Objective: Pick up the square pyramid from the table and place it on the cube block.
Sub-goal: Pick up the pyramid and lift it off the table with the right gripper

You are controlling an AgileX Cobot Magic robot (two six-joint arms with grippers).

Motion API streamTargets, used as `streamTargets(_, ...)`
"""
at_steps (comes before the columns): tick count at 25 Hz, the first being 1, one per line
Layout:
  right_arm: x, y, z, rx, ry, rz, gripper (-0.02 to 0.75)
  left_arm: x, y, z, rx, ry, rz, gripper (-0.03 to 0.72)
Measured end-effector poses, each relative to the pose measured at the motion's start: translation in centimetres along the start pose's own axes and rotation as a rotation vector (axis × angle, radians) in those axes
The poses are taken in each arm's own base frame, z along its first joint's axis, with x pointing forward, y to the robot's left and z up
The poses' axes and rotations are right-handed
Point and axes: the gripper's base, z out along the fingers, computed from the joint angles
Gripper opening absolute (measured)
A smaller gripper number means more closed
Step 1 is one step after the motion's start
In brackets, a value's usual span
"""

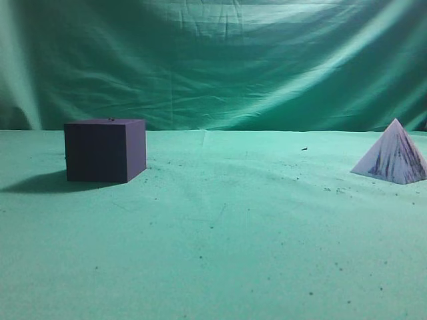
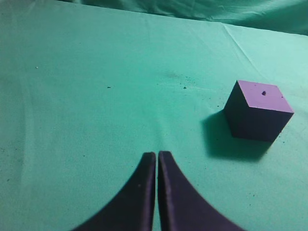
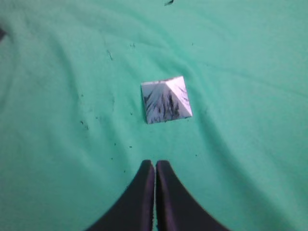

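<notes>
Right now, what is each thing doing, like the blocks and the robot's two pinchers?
Pale white-lavender square pyramid with dark smudges: upright on its base, on the table, not held.
Dark purple cube block: flat on the table, nothing stacked on it.
Green cloth table: speckled with dark bits.
Left end effector: shut, empty.
Right end effector: shut, empty, short of the pyramid.
</notes>
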Motion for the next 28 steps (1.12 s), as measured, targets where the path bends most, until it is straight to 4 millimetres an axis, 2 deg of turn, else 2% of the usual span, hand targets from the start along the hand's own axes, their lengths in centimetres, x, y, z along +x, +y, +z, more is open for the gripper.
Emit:
streamTargets(2,-0.9,0.1,1.8,0.021,0.1,-0.053,0.0,0.0,0.0,0.0,0.0,0.0,0.0,0.0)
streamTargets(6,-2.4,0.2,5.3,0.081,0.228,-0.019,0.0,0.0,0.0,0.0,0.0,0.0,0.0,0.0)
streamTargets(9,-3.5,-0.1,7.9,0.081,0.286,0.03,0.163,0.0,0.0,0.0,0.0,0.0,0.0,0.0)
streamTargets(14,-4.7,-0.4,11.6,0.058,0.355,0.063,0.58,0.0,0.0,0.0,0.0,0.0,0.0,0.0)
streamTargets(16,-5.0,-0.4,12.9,0.047,0.374,0.074,0.65,0.0,0.0,0.0,0.0,0.0,0.0,0.0)
streamTargets(21,-4.8,-0.6,16.2,0.038,0.438,0.081,0.643,0.0,0.0,0.0,0.0,0.0,0.0,0.0)
streamTargets(23,-4.6,-0.7,17.3,0.034,0.458,0.07,0.579,0.0,0.0,0.0,0.0,0.0,0.0,0.0)
streamTargets(28,-4.5,-1.0,19.6,0.029,0.473,0.046,0.583,0.0,0.0,0.0,0.0,0.0,0.0,0.0)
